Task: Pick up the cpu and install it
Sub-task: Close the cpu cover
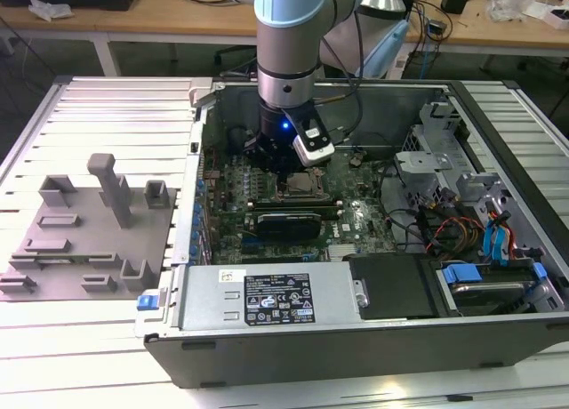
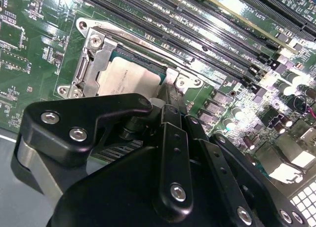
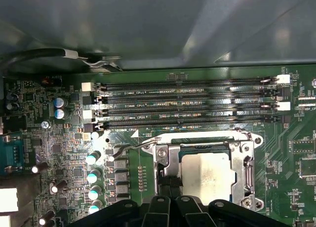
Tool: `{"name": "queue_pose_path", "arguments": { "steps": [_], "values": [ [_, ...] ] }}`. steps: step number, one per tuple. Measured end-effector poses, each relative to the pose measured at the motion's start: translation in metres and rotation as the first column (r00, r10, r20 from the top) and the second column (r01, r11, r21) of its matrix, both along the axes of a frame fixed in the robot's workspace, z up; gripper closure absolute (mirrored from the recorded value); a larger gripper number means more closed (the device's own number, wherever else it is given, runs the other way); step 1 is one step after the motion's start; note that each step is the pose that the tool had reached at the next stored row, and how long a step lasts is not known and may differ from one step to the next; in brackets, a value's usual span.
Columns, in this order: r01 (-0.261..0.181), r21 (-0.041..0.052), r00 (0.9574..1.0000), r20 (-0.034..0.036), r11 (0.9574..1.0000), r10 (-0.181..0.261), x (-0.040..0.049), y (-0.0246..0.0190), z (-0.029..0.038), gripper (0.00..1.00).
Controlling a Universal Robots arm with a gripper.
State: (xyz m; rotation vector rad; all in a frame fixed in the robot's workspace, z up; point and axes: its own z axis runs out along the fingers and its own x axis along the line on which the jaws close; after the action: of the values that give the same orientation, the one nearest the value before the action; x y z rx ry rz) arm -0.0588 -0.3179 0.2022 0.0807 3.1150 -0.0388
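Inside the open dark-grey metal computer case (image 1: pixel 356 351), which lies on the pale slatted table (image 1: pixel 107 98), I see the arm's black gripper (image 1: pixel 283 169) low over the green motherboard (image 3: pixel 59 143), near the board's middle. The small flat square cpu (image 3: pixel 205 175), silvery-grey on top with a pale rim, lies flat within the silver metal socket frame (image 3: pixel 165 163), which surrounds it on all sides. In the second wrist view the cpu (image 2: pixel 131 76) is just past the gripper (image 2: pixel 168 101), whose tip comes down at the cpu's near edge. I cannot tell whether it touches the chip. The gripper is clenched. In the first wrist view the gripper (image 3: pixel 170 187) is at the side of the socket frame away from the case wall. The row of long black memory slots (image 3: pixel 187 106) runs parallel to the frame on its far side, between it and the wall. In the exterior view a long black card with a green edge (image 1: pixel 286 222) stands just beside the socket, toward the labelled grey power supply (image 1: pixel 276 298) at the case's near edge. The grey moulded tray (image 1: pixel 98 240) sits on the table beside the case, toward the exterior view's left, well apart from the gripper.
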Motion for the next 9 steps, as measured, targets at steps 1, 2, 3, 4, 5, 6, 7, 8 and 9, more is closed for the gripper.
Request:
{"name": "queue_pose_path", "arguments": {
  "steps": [1,2,3,4,5,6,7,8,9],
  "values": [
    [0.0,0.0002,1.0,0.0001,1.0,0.0,0.0,0.0,0.0005,0.89],
    [0.0,0.0003,1.0,0.0002,1.0,0.0,0.0001,0.0001,0.0012,0.89],
    [0.0,0.0004,1.0,0.0002,1.0,0.0,0.0,0.0001,0.0019,0.89],
    [0.0,-0.0002,1.0,-0.0003,1.0,0.0,0.0,0.0,0.0028,0.89],
    [0.0,-0.0002,1.0,-0.0002,1.0,0.0,0.0,0.0,0.0035,0.89],
    [0.0,-0.0004,1.0,-0.0002,1.0,0.0,0.0,-0.0001,0.0048,0.89],
    [0.0,-0.0005,1.0,-0.0003,1.0,0.0,-0.0001,-0.0001,0.0058,0.89],
    [0.0,-0.0004,1.0,-0.0003,1.0,0.0,0.0,-0.0001,0.0063,0.89],
    [0.0,-0.0004,1.0,-0.0003,1.0,0.0,0.0,0.0,0.0066,0.89]
  ]
}}
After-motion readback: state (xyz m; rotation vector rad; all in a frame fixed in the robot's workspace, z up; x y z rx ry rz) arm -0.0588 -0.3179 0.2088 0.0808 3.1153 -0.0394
